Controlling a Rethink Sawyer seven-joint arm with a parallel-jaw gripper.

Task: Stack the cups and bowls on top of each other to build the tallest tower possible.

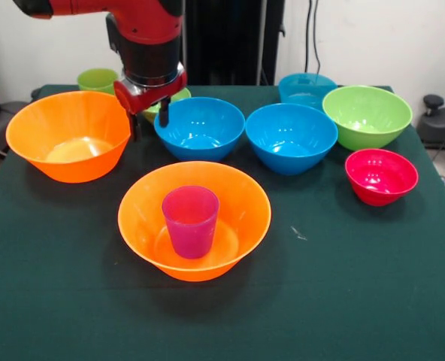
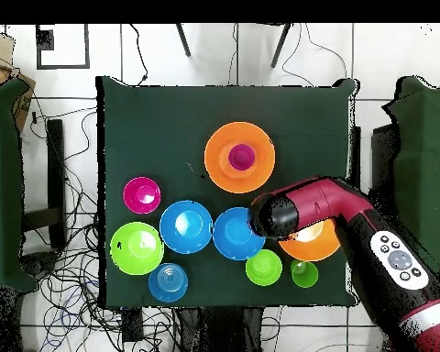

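A purple-magenta cup (image 1: 190, 220) stands upright inside a large orange bowl (image 1: 230, 197) at the table's front centre; in the overhead view the cup (image 2: 241, 156) sits in that bowl (image 2: 216, 167). A second orange bowl (image 1: 68, 135) stands empty at the left, partly under the arm in the overhead view (image 2: 317, 246). My gripper (image 1: 148, 120) is open and empty, hanging between this bowl and a blue bowl (image 1: 200, 128). Another blue bowl (image 1: 291, 138), a teal bowl (image 1: 307, 89), a lime green bowl (image 1: 367, 115), a red-pink bowl (image 1: 381, 175) and a light green cup (image 1: 97, 79) stand apart.
A second lime green bowl (image 1: 180, 95) is mostly hidden behind the gripper; it shows in the overhead view (image 2: 264, 268) beside the green cup (image 2: 304, 273). The green table cloth (image 1: 343, 271) is bare at the front right. The arm (image 2: 352, 215) reaches over the left orange bowl.
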